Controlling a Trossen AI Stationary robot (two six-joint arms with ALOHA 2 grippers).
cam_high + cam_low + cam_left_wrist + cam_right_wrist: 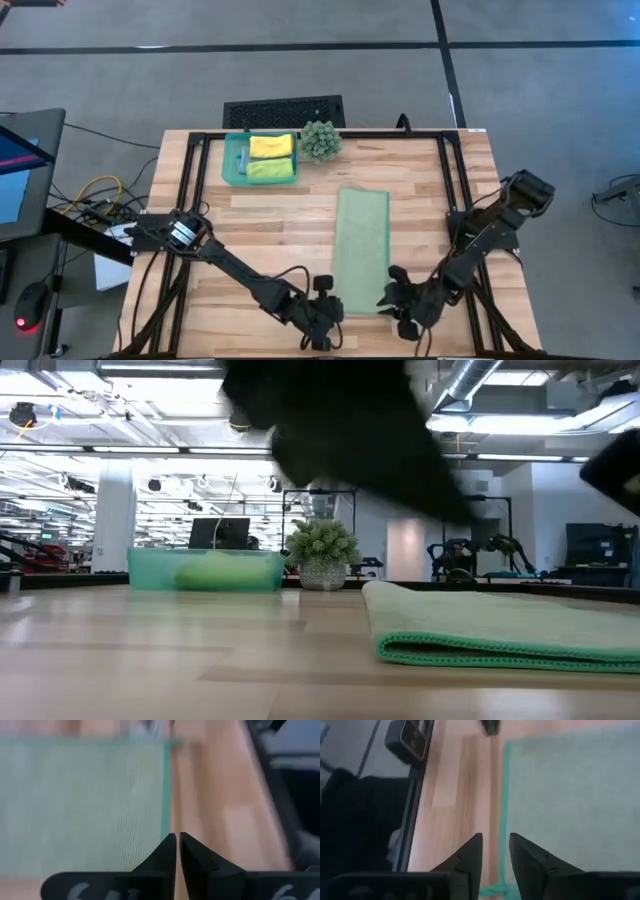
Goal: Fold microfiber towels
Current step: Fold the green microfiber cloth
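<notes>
A pale sage green towel (pixel 361 248) lies on the wooden table as a long folded strip, running from near to far. In the low view its layered near end (pixel 500 640) rests flat on the wood. My left gripper (pixel 330 302) is shut beside the strip's near left corner. In the left wrist view its tips (pixel 176 840) hang over bare wood next to the towel's edge (pixel 165 795). My right gripper (pixel 392 298) is open at the near right corner. Nothing is between its fingers (pixel 495 845), and the towel's teal-stitched edge (pixel 505 795) runs just beside them.
A teal tray (pixel 232 160) at the far left holds a folded yellow towel (pixel 270 146) and a lime one (pixel 268 170). The spiky green plant (pixel 320 140) stands beside it. Black frame rails (pixel 448 180) run along the table's sides. Bare wood lies on both sides of the strip.
</notes>
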